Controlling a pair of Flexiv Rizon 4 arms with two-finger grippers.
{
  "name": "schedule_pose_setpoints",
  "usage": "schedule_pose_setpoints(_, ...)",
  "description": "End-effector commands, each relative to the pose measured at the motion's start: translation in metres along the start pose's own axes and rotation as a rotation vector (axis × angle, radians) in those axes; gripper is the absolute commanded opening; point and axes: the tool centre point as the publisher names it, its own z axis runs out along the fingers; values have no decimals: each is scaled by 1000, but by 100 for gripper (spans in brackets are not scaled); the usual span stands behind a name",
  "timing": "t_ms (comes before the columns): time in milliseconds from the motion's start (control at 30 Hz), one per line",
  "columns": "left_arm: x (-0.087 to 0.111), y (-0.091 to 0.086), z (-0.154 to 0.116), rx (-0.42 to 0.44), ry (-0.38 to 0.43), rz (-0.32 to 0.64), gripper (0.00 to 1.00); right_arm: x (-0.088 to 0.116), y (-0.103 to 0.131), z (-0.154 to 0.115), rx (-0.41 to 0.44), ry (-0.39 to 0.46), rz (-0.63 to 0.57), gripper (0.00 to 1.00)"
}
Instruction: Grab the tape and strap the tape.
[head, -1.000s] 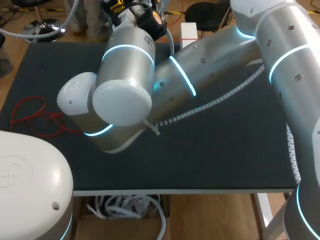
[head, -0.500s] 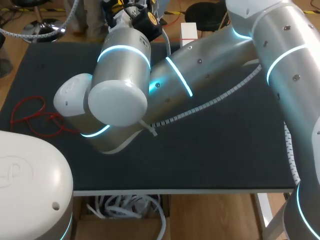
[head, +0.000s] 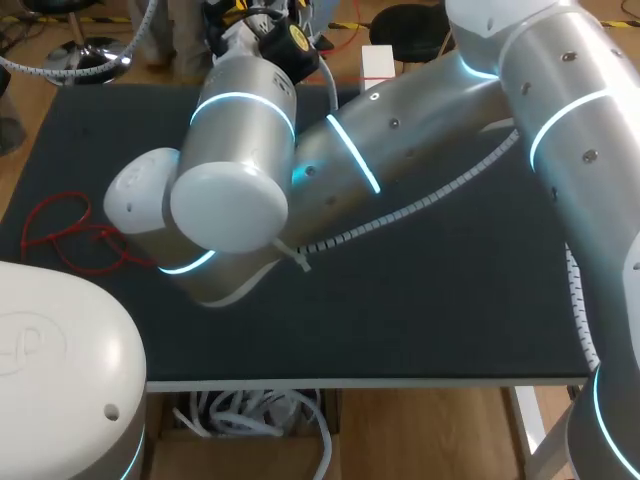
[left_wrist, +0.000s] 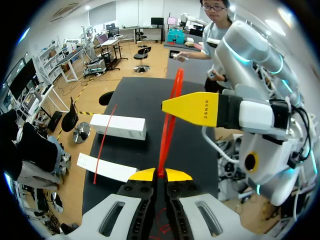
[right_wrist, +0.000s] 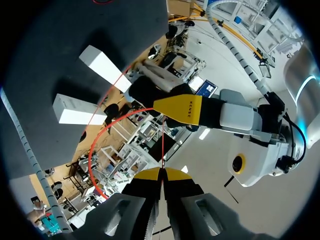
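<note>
Pinching red tape (left_wrist: 163, 147) in closed tips, left gripper (left_wrist: 160, 175) has it running ahead at 12 o'clock; right gripper (right_wrist: 162, 174) also clamps it, loop arcing toward 10 o'clock.

Robotics lab.
Left arm (head: 55, 360) and right arm (head: 420, 130), machine limbs with glowing blue rings and a ribbed cable sheath (head: 420, 205), over one dark matte desk (head: 450, 300).

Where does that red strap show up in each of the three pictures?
Head view: a red tangle on the table's left side; whether it is the same strap, I cannot tell.
Left wrist view: red strap pinched in the left gripper, rising ahead of it.
Right wrist view: the strap pinched in the right gripper, looping ahead.
Shared landmark: the white box.
</note>
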Motion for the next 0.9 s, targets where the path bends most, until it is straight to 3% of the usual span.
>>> schedule_pose_setpoints(33, 0, -1, -1, -4, 2, -1, 0, -2, 3, 2, 1, 3, -4, 0)
schedule_pose_setpoints(900, 0, -1, -1, -4, 2, -1, 0, 5, -3, -3, 3, 15, -6, 0)
